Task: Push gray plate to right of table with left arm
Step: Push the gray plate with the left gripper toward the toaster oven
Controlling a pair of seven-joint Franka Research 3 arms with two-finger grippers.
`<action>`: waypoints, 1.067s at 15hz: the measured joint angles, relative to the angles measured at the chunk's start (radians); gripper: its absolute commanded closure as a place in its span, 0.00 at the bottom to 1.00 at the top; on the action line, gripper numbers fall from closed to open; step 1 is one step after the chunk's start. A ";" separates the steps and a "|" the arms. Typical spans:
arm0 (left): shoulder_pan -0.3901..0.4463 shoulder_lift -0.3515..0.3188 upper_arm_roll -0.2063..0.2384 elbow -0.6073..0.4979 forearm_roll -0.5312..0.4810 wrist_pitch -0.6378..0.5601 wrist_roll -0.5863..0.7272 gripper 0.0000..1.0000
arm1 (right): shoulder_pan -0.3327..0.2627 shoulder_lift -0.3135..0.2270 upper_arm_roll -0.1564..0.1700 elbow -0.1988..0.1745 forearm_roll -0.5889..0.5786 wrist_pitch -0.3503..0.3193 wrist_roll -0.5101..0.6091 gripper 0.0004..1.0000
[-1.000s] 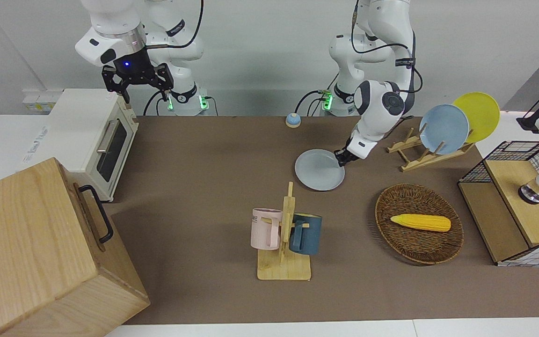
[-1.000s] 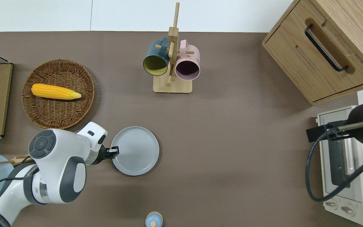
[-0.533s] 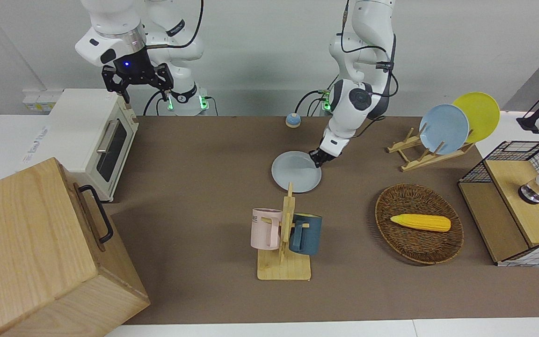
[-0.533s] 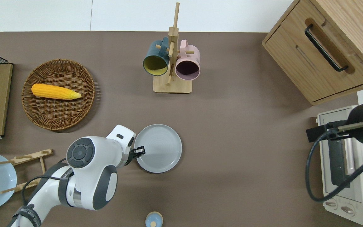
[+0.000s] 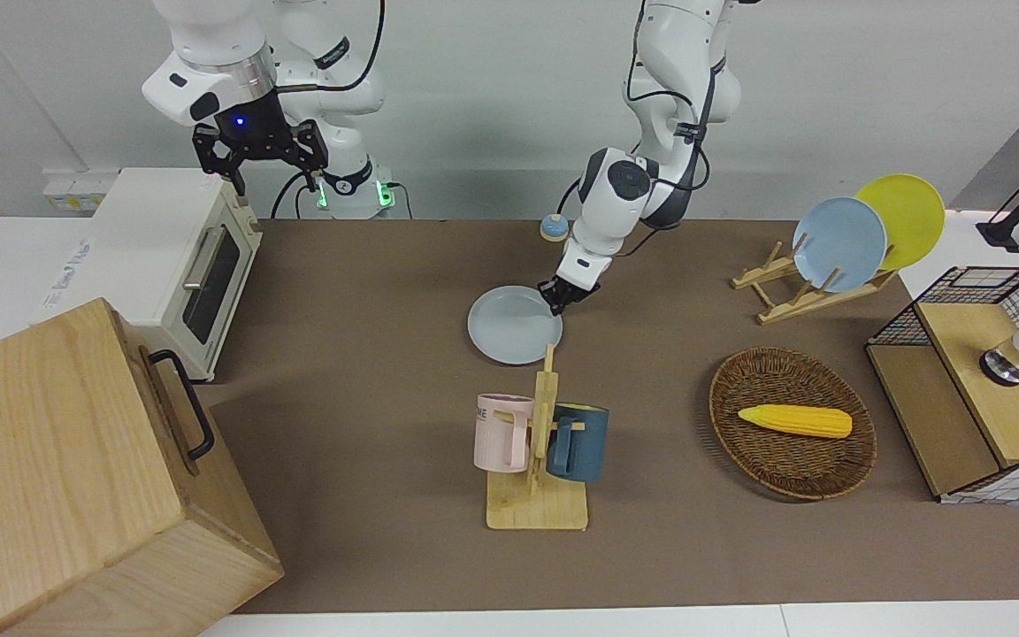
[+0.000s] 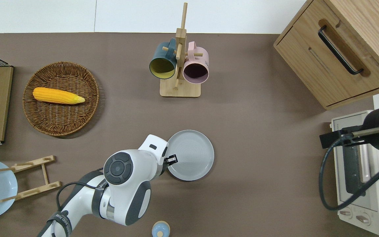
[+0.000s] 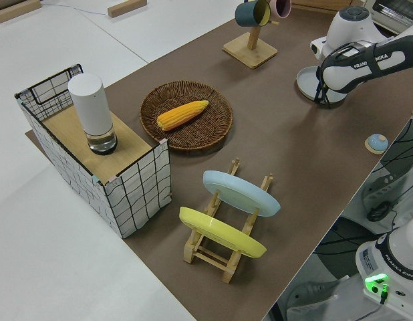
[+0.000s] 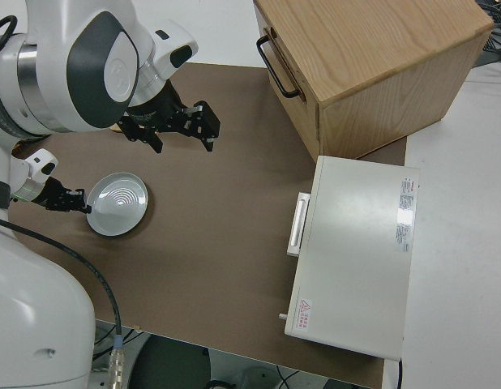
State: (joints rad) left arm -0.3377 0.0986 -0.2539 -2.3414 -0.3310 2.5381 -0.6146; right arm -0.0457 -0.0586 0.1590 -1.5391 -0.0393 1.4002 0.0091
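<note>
The gray plate [image 5: 514,325] lies flat on the brown table [image 5: 368,354] near its middle, a little nearer to the robots than the mug rack [image 5: 538,460]. It also shows in the overhead view [image 6: 191,155] and the right side view [image 8: 117,203]. My left gripper [image 5: 560,299] is low and tilted, shut, with its tip against the plate's rim on the side toward the left arm's end; the overhead view [image 6: 172,159] shows the contact. My right gripper [image 5: 272,177] is open and empty, and that arm is parked.
A wicker basket [image 5: 792,433] with a corn cob, a plate rack [image 5: 815,283] with a sky-blue and a yellow plate, and a wire crate [image 5: 978,380] stand toward the left arm's end. A toaster oven [image 5: 182,265] and a wooden cabinet [image 5: 76,478] stand toward the right arm's end. A small bell [image 5: 553,227] sits by the robots.
My left gripper has swept toward the right arm's end of the table, sliding the gray plate along with it. The right arm has not moved.
</note>
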 measured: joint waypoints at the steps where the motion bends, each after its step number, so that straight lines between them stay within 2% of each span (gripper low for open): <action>1: -0.002 0.011 -0.019 0.011 -0.001 0.006 -0.022 1.00 | 0.000 0.000 0.000 0.000 0.000 0.000 0.000 0.00; 3: -0.016 0.033 -0.038 0.034 -0.002 0.016 -0.051 1.00 | 0.000 0.000 0.000 0.000 0.000 0.000 0.000 0.00; 9: -0.082 0.089 -0.044 0.088 -0.003 0.073 -0.130 1.00 | 0.000 0.000 0.000 0.000 0.000 0.000 0.000 0.00; 10: -0.100 0.102 -0.044 0.099 -0.003 0.091 -0.150 0.94 | 0.000 0.000 0.000 0.000 0.000 0.000 0.000 0.00; 11: -0.116 0.116 -0.045 0.113 -0.003 0.103 -0.167 0.79 | 0.000 0.000 0.000 0.000 0.000 0.000 0.000 0.00; 12: -0.125 0.126 -0.045 0.124 -0.003 0.106 -0.176 0.43 | 0.000 0.000 0.000 0.000 0.000 0.000 0.000 0.00; 13: -0.131 0.139 -0.046 0.132 -0.003 0.109 -0.182 0.19 | 0.000 0.000 0.000 0.000 0.000 0.000 0.000 0.00; 14: -0.133 0.153 -0.047 0.137 -0.003 0.113 -0.183 0.05 | 0.000 0.000 0.000 0.000 0.000 0.000 0.000 0.00; 16: -0.134 0.162 -0.048 0.147 -0.003 0.119 -0.183 0.01 | 0.000 0.000 0.000 0.000 0.000 0.000 0.000 0.00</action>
State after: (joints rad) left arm -0.4719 0.2605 -0.3020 -2.1947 -0.3339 2.6567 -0.7976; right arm -0.0457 -0.0586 0.1590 -1.5391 -0.0393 1.4002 0.0091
